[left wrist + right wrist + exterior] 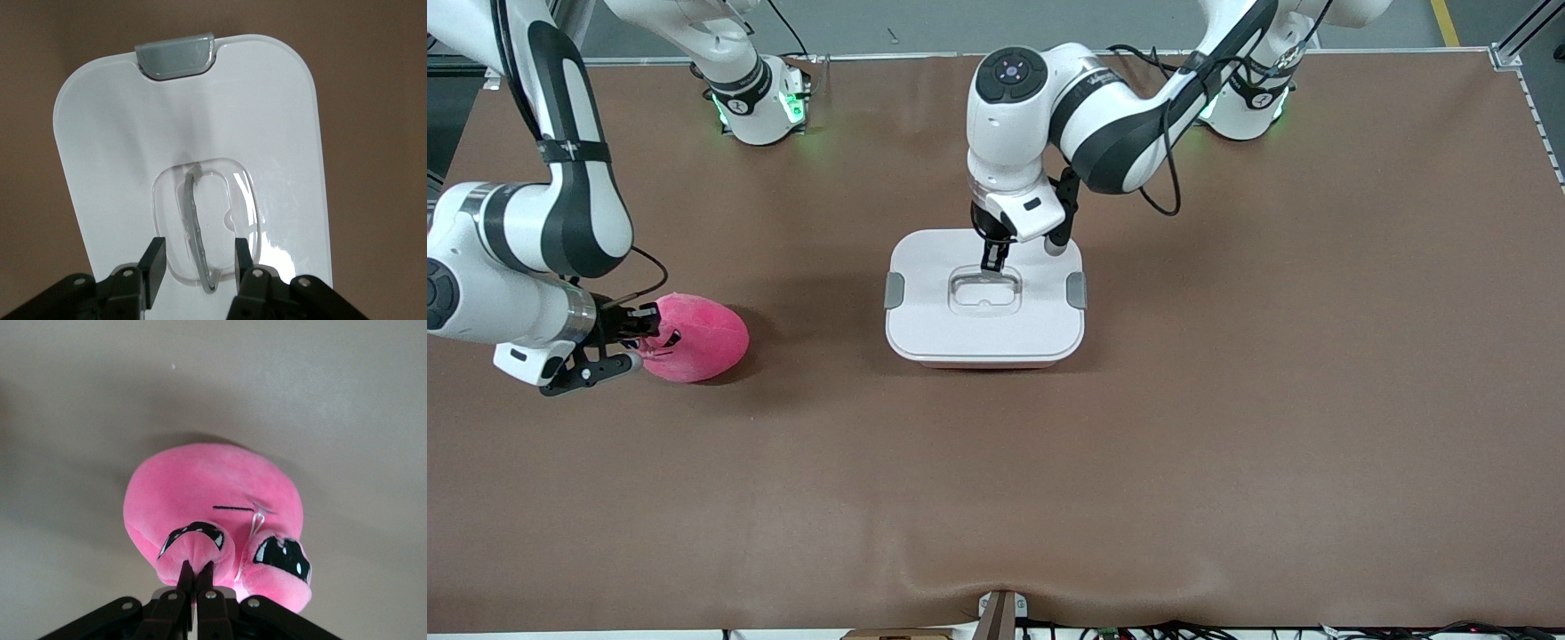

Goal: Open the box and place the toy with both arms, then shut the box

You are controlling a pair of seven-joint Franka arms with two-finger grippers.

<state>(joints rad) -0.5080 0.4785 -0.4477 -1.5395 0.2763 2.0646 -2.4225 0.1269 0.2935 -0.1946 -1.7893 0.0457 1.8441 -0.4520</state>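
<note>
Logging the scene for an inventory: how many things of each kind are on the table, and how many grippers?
Boxes: 1, the box with its lid on.
Toys: 1, the toy, toward the right arm's end of the table.
Grippers: 2, the left gripper open over the lid's handle, the right gripper shut on the toy.
Total: 4

The left end effector [198, 261] hangs over the box [267, 120], fingers [155, 261] spread astride its clear handle [195, 223].

Toy [698, 337] snout hidden by right claw [637, 342]
</note>
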